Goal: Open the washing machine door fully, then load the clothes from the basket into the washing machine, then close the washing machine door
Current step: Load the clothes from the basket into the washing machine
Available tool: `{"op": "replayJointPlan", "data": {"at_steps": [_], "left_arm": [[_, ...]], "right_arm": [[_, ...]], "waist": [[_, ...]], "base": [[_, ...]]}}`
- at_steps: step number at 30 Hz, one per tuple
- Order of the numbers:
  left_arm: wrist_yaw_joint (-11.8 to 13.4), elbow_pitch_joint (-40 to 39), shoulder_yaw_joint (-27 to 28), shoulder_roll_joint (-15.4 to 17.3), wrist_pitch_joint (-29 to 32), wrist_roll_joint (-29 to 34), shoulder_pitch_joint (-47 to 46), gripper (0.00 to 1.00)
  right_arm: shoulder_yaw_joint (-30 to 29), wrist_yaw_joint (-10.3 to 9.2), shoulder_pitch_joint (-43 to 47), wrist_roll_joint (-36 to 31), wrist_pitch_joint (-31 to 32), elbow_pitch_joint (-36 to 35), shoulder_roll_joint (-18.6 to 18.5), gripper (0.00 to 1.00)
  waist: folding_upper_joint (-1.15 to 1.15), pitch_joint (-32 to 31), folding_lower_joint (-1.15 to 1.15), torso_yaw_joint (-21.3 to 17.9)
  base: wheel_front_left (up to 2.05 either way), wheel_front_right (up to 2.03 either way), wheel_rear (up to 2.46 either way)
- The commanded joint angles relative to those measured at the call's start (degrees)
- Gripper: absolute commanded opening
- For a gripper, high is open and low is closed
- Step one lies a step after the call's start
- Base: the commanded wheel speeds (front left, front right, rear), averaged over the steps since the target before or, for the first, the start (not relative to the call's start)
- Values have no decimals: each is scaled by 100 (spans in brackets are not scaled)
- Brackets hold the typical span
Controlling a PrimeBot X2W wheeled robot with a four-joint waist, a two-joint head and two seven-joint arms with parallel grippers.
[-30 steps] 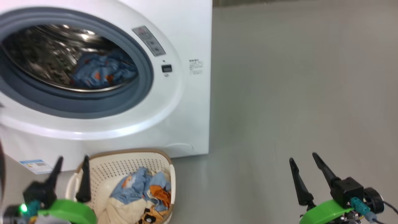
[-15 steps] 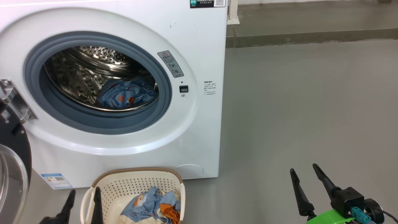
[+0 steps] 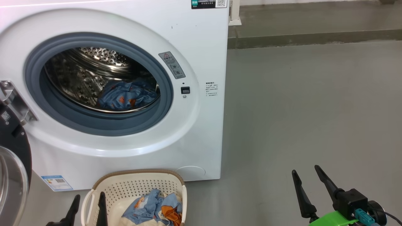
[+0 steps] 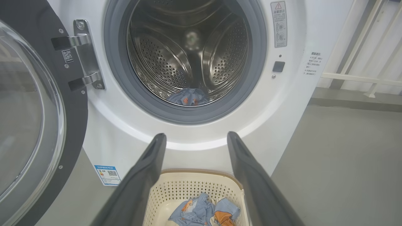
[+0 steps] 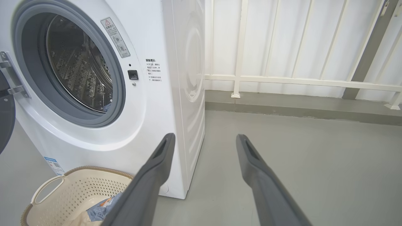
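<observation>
Washing machine: a white front-loading washing machine stands on a grey floor and takes up the upper left of the head view.
Door: the round door is swung wide open on its hinge at the machine's left. Its black rim and glass window sit at the left edge of the view.
Drum: one blue garment lies low inside the steel drum.
Basket: a cream basket sits on the floor just in front of the machine, below the opening.
Clothes: blue, orange and cream clothes are heaped in the basket.
Left gripper: the left gripper has its fingers spread apart and holds nothing. It hovers at the basket's left handle, with the clothes near it to the right, not touched.
Right gripper: the right gripper has its fingers spread apart and is empty. It is over bare floor, well to the right of the basket.
Background: a white railing runs behind the machine.
</observation>
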Motion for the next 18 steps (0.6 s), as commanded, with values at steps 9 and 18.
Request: {"op": "replayJointPlan", "data": {"at_steps": [9,18], "left_arm": [[-45,-131,224,-7,-37,91,-177,100],[-64,-126,238,-37,-37,117,-171,100]], "right_arm": [[155,9,-96,45,-28,-134,-18,100],[161,9,-86,43,-28,-134,-18,100]], "waist": [[0,12,0,0],[0,1,0,2]], "base": [[0,0,0],[0,0,0]]}}
